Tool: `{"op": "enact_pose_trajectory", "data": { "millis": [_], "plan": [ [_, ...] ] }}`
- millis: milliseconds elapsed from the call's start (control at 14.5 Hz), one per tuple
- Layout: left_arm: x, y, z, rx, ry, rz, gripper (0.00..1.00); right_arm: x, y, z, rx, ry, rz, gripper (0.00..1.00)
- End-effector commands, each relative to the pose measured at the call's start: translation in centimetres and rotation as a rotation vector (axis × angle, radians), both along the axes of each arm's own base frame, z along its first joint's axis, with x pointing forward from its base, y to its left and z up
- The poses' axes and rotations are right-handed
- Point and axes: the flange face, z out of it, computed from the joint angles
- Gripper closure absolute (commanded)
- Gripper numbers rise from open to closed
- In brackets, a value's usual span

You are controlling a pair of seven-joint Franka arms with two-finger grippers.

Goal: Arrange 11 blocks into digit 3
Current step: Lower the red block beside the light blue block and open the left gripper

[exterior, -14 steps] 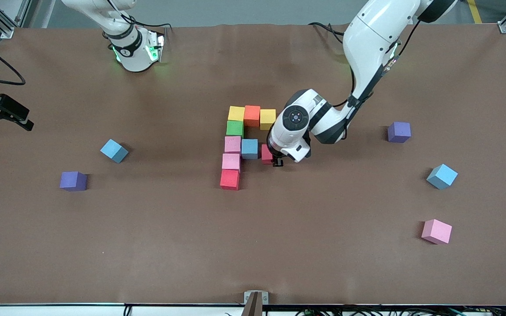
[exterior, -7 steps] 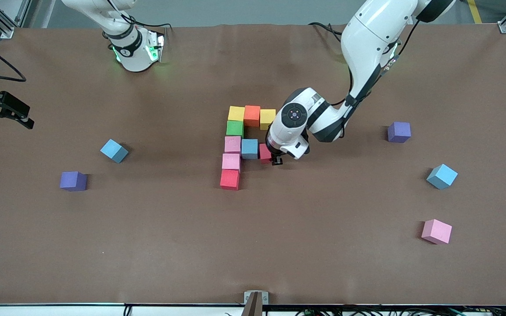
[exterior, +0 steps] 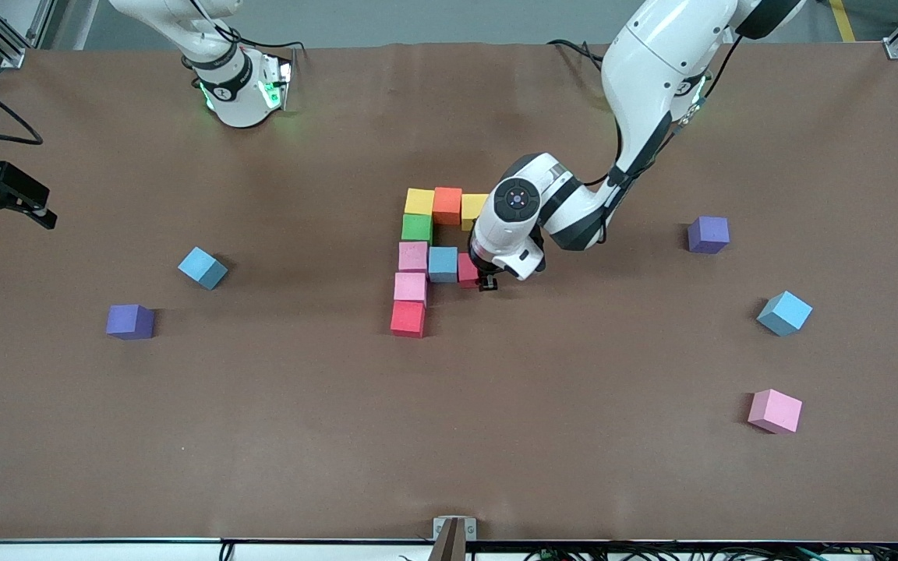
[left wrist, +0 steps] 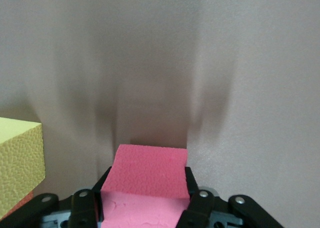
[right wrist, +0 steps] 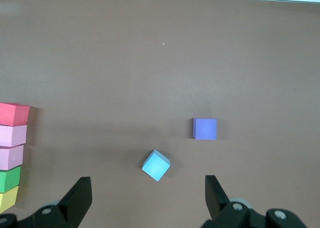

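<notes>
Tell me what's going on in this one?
Two arms are building a digit 3 from coloured blocks in the middle of the table. The left gripper is shut on a red block, held down beside the light blue block in the figure's middle row. Eight blocks are already placed. The right gripper waits, open, at the right arm's end of the table, above a loose light blue cube and a purple cube.
</notes>
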Motion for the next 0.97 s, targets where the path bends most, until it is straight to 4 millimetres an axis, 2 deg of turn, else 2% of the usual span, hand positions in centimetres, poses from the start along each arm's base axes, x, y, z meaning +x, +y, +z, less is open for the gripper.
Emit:
{"op": "enact_pose_trajectory", "data": {
  "millis": [0,69,276,414,552,691,760,898],
  "plan": [
    [-0.6,-0.6,0.0,0.010,-0.027,-0.024,0.10,-0.3,0.1,0.7,-0.005,-0.007,-0.049,0.00],
    [-0.8,-0.9,0.1,0.014,-0.036,-0.045,0.00,-0.4,0.2,0.8,-0.003,-0.007,-0.060,0.00],
    [-1.1,-1.3,0.6,0.022,-0.059,-0.082,0.00,-0.7,0.2,0.6,-0.004,0.012,-0.049,0.00],
    [-0.8,-1.2,2.0,0.030,-0.089,-0.106,0.00,-1.0,0.2,0.4,-0.002,0.045,-0.060,0.00],
    [-0.5,-1.1,5.2,0.035,-0.118,-0.134,0.00,-1.1,-0.2,0.2,-0.001,0.053,-0.070,0.00],
    [0.0,0.2,9.5,0.087,-0.125,-0.186,0.00,-1.0,-0.2,0.0,-0.002,0.045,-0.070,0.00],
    [0.3,1.2,11.3,0.113,-0.125,-0.219,0.00,-1.0,-0.2,0.1,-0.002,0.043,-0.070,0.00],
    [1.7,4.4,14.4,0.163,-0.116,-0.298,0.00,-1.0,-0.3,0.1,-0.001,0.039,-0.073,0.00]
  ]
}}
